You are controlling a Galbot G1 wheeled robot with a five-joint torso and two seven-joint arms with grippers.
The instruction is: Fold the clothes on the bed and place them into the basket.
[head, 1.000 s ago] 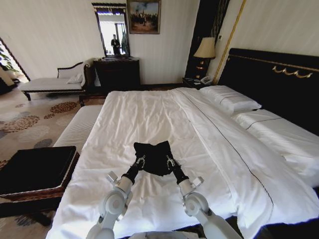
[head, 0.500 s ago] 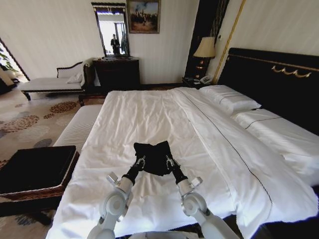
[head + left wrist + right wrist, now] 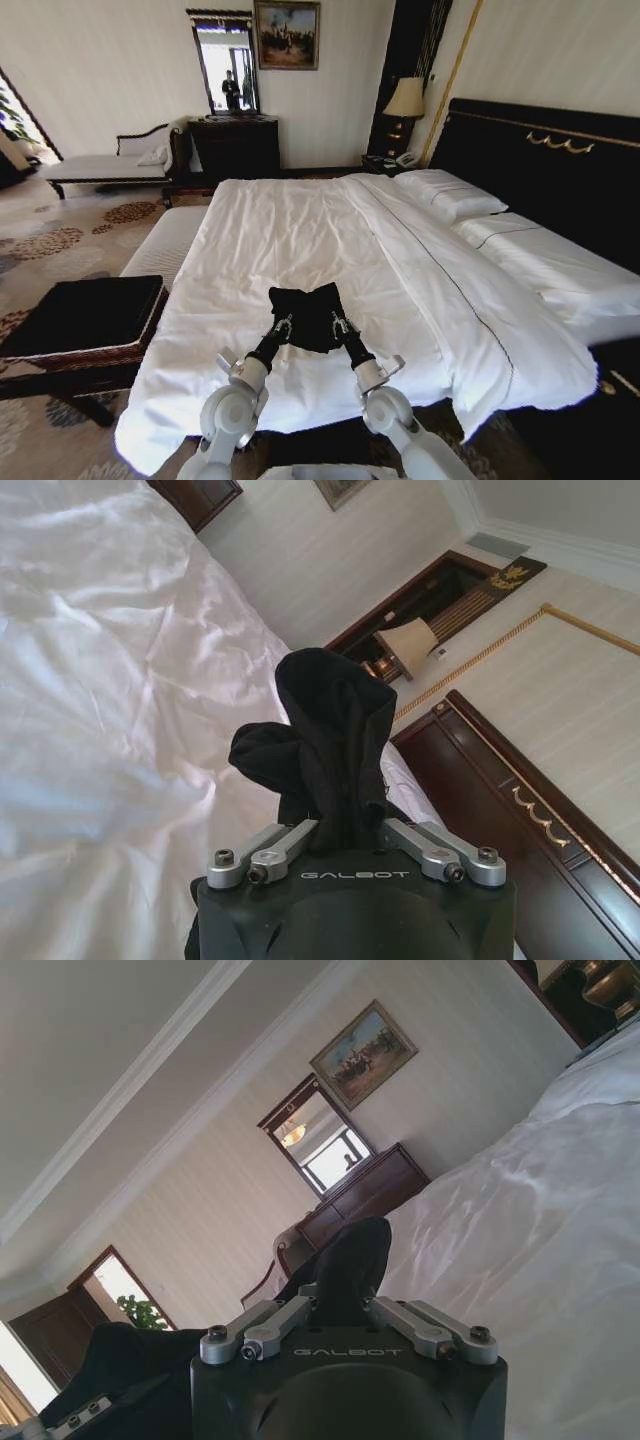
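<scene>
We hold the black T-shirt [image 3: 311, 313] bunched between our two tools above the white duvet of the bed [image 3: 300, 230], near the bed's foot edge and roughly midway across its width. Our left tool [image 3: 284, 325] is clamped on the shirt's left side, and in the left wrist view the dark fabric [image 3: 325, 750] rises in a crumpled peak from between the closed fingers [image 3: 285, 842] of that tool [image 3: 345, 840]. Our right tool [image 3: 339, 324] is clamped on the shirt's right side; in the right wrist view a fold of the cloth [image 3: 350, 1260] stands up from that tool [image 3: 340, 1315] in the same way. The two tools sit close together, side by side, with the shirt gathered between and beyond them.

The basket [image 3: 75, 330], woven with a black lining, stands on a dark bench off the bed's left side, near its foot corner, well apart from the shirt. White pillows [image 3: 450, 195] lie by the black headboard [image 3: 540, 170] along the bed's far right edge.
</scene>
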